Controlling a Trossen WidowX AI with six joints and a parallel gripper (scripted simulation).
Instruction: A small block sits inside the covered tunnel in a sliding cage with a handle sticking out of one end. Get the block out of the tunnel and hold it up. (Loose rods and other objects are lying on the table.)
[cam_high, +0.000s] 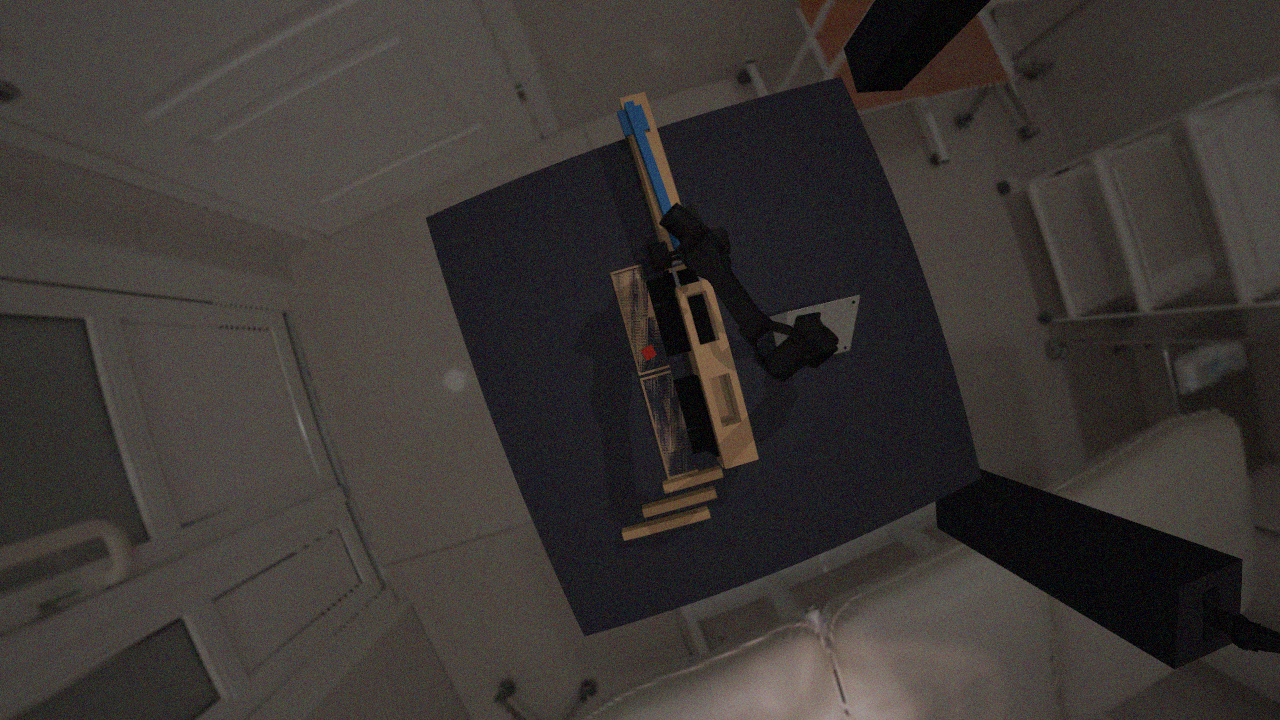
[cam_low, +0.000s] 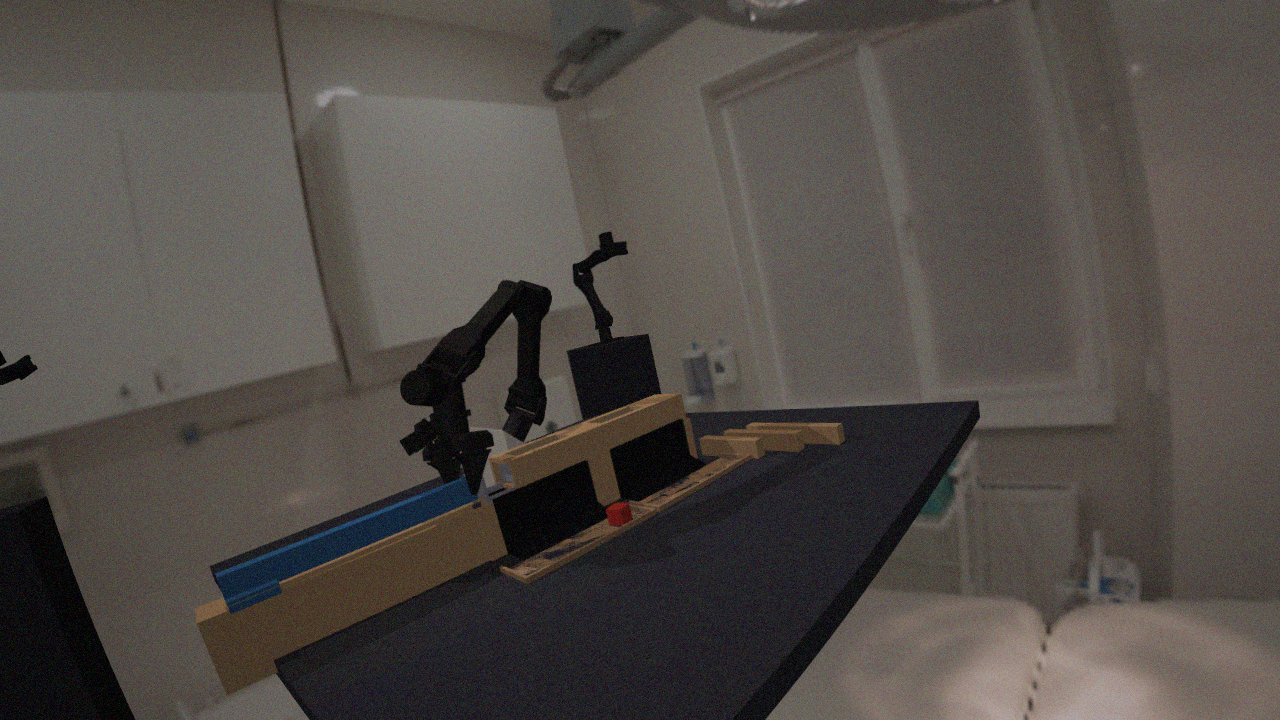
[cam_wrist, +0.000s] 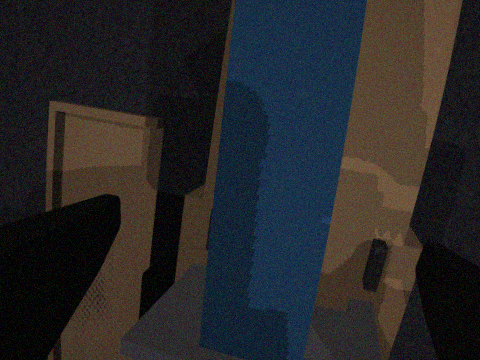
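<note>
Right now, the gripper (cam_high: 666, 257) (cam_low: 462, 483) (cam_wrist: 270, 225) is spread wide, its fingers on either side of the blue bar (cam_high: 653, 170) (cam_low: 358, 530) (cam_wrist: 295, 150) near the bar's tunnel end, pinching nothing. The bar runs lengthwise along the wooden channel (cam_high: 662, 143) (cam_low: 375, 564) (cam_wrist: 390, 100), and its far end has a wider crosspiece. A grey piece (cam_wrist: 165, 310) shows below the bar's near end in the wrist view. The small red block (cam_high: 648, 352) (cam_low: 618, 514) is already outside the covered wooden tunnel (cam_high: 713, 358) (cam_low: 590, 429), resting in the shallow tray (cam_high: 654, 371) (cam_low: 572, 554) (cam_wrist: 52, 150) alongside it, close to the divider between the tray's two sections. It isn't held up. Past the tunnel's other end, three wooden rods (cam_high: 680, 501) (cam_low: 765, 438) lie roughly parallel on the dark table (cam_high: 850, 429) (cam_low: 626, 626).
</note>
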